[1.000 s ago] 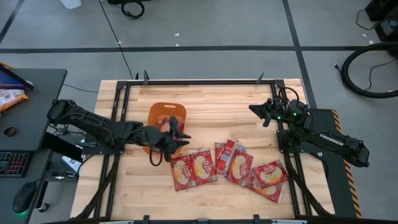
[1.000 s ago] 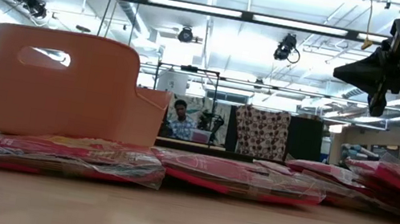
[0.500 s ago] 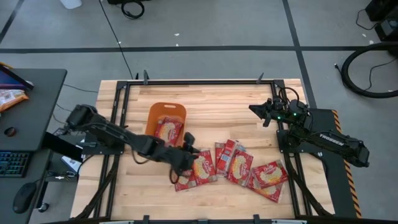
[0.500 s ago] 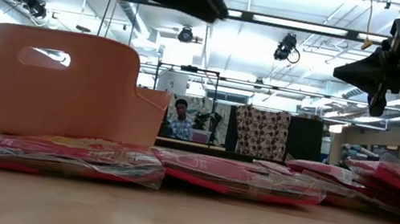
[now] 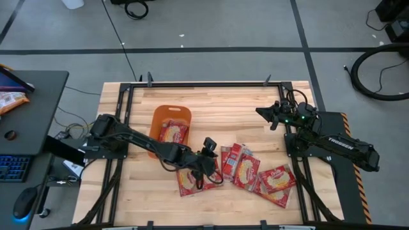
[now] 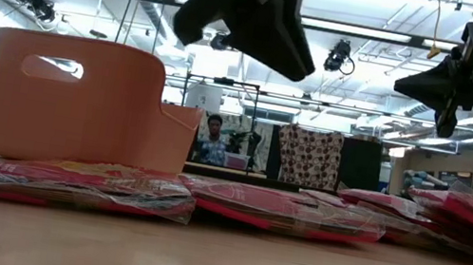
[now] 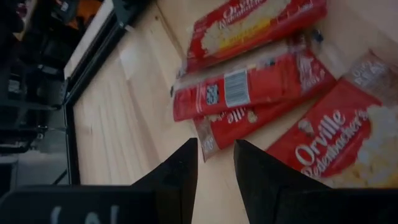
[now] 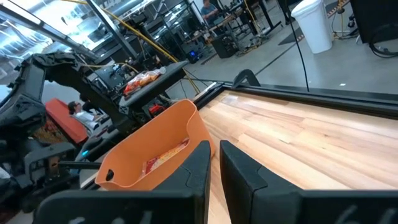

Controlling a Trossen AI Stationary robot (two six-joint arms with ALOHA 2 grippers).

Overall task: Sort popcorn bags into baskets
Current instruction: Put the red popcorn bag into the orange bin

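Several red popcorn bags [image 5: 246, 169] lie flat and overlapping on the table's near middle. One more bag [image 5: 172, 133] lies inside the orange basket [image 5: 157, 121], which stands left of centre. My left gripper [image 5: 202, 172] hovers open with a narrow gap above the leftmost bags [image 7: 249, 87] and touches none; the low view shows the left gripper [image 6: 257, 11] well above them. My right gripper [image 5: 261, 112] waits shut in the air near the table's far right, pointing toward the basket [image 8: 155, 155].
Bare wood lies between the basket and the right arm and along the near edge. A black metal frame [image 5: 204, 84] rims the table. A dark side desk [image 5: 32, 108] stands left of the table. A person [image 6: 212, 138] sits far behind in the room.
My left gripper has swung from the basket's near end toward the table's right and near edge, and now hangs over the leftmost bags on the table. With the arm gone, a bag shows lying in the basket. The right arm kept still.
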